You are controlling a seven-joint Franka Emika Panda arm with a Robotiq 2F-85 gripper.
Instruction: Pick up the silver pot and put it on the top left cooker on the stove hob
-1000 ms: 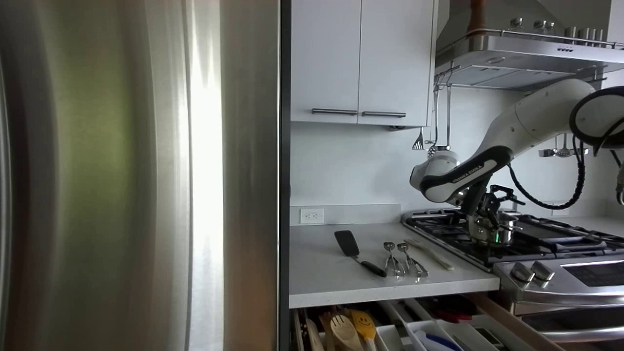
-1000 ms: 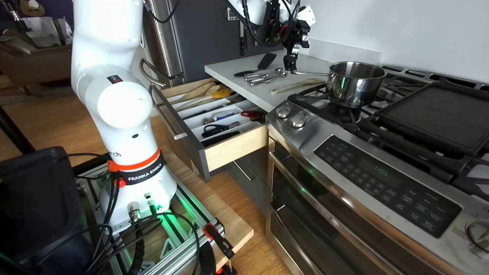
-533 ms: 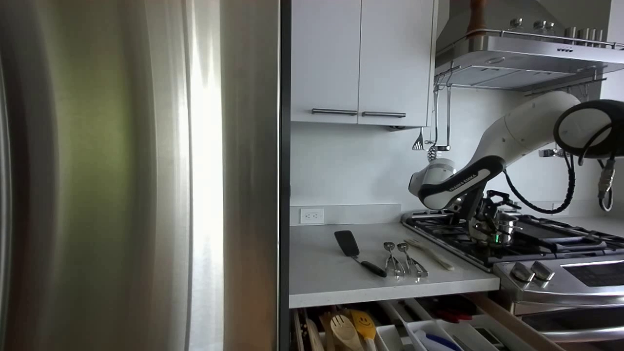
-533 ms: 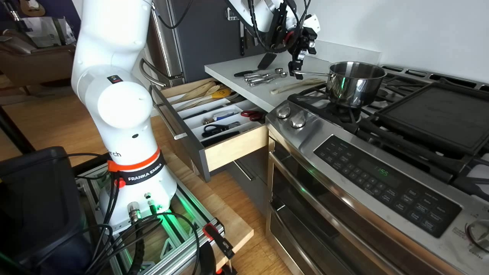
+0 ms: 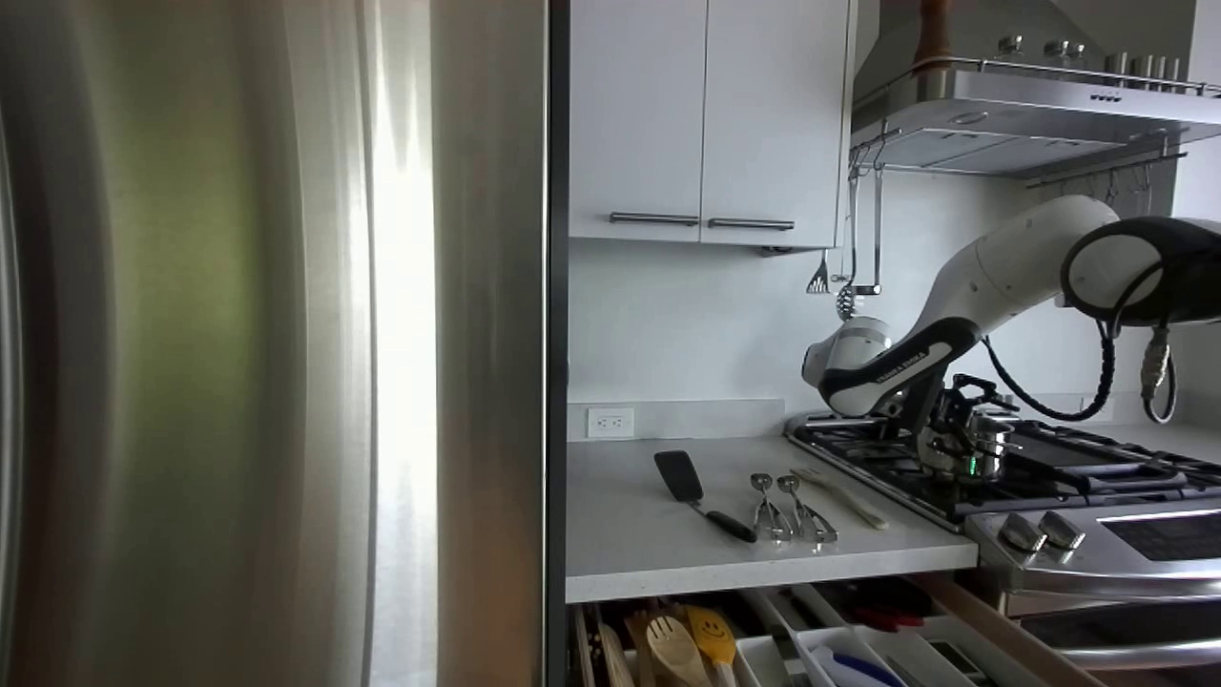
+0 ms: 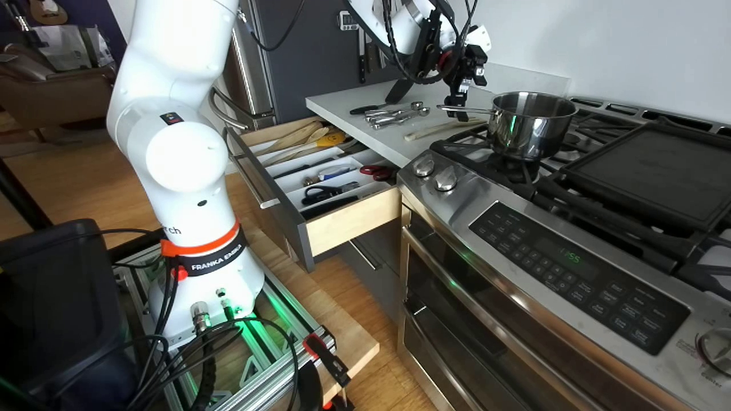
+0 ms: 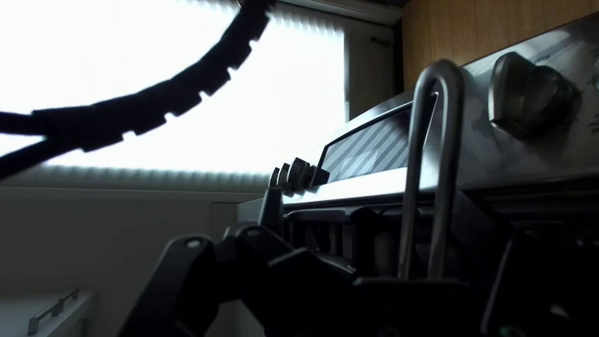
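Note:
The silver pot (image 6: 528, 134) stands upright at the left end of the stove hob (image 6: 448, 200); it also shows in an exterior view (image 5: 992, 463). Its long looped handle points away from the hob over the counter side and shows large in the wrist view (image 7: 439, 69). My gripper (image 6: 457, 109) is at the handle, its fingertips behind the handle near its outer end in that view. In the upside-down wrist view the fingers (image 7: 383, 234) look apart with the handle between them. The top left cooker (image 6: 571, 138) is partly hidden behind the pot.
A black griddle plate (image 6: 657, 171) lies on the middle grates. Control knobs (image 6: 445, 178) line the hob's front. The counter (image 5: 658, 534) holds a black spatula (image 5: 679, 475), metal scoops (image 5: 771, 520) and a wooden utensil (image 6: 434, 130). An open utensil drawer (image 6: 354, 220) sticks out below.
My gripper has moved along the handle, from its outer end toward the pot, and slightly down. The arm has lowered. The pot has stayed in place.

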